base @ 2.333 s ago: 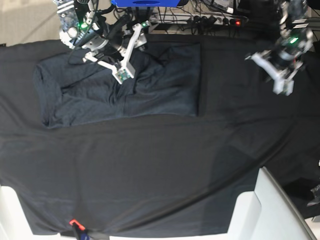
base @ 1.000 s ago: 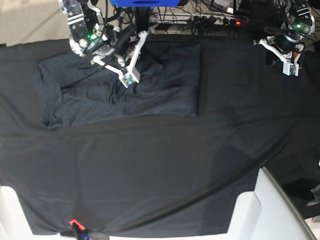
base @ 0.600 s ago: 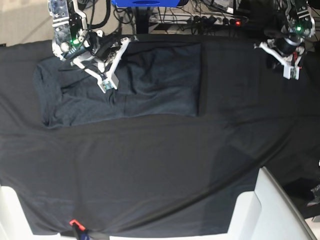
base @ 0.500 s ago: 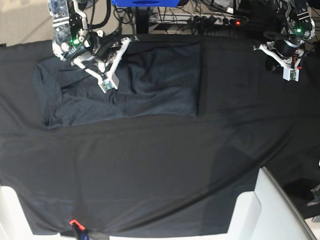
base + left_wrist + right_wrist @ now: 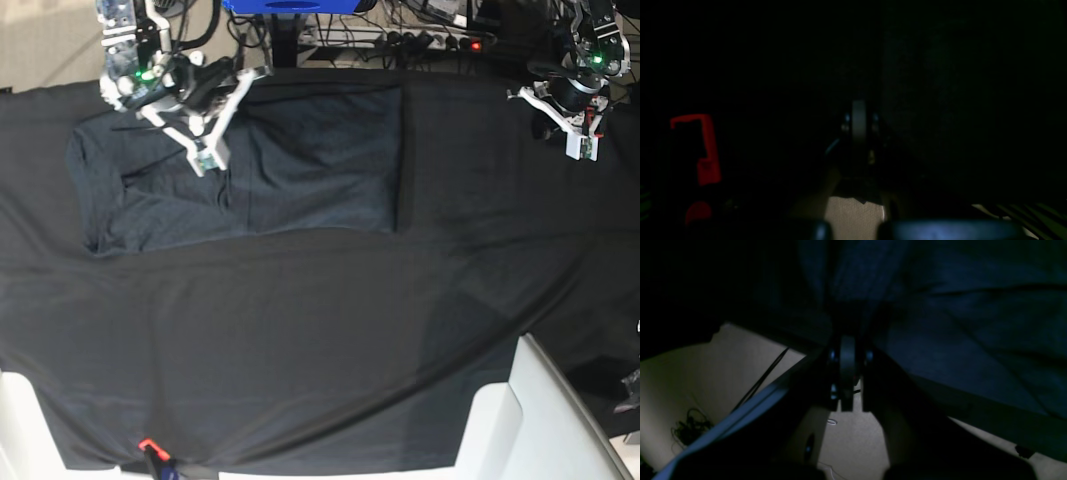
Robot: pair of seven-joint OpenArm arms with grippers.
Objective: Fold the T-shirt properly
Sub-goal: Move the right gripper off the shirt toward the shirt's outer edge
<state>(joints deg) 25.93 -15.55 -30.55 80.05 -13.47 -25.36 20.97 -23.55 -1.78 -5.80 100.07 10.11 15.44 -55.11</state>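
Dark charcoal-grey knit shirt [image 5: 320, 190]: half-folded, likely narrowing it
Right gripper [image 5: 212, 160]: over fabric, tips together; grip unclear
Left gripper [image 5: 582, 143]: closed, parked clear

Dark charcoal-grey, bluish T-shirt [image 5: 325, 155], lying wrinkled and partly folded. Spread beneath and to both sides of the right hand [image 5: 210, 155], well apart from the left hand [image 5: 582, 145].

And here's the black cloth [image 5: 300, 340], covering the table from side to side, with soft creases and a dull sheen of light. Beyond its far edge lies the beige floor [image 5: 50, 40], where cables run about. In the right wrist view, there's a dark tangle of wire [image 5: 691, 428] on that floor, and the light is dim.
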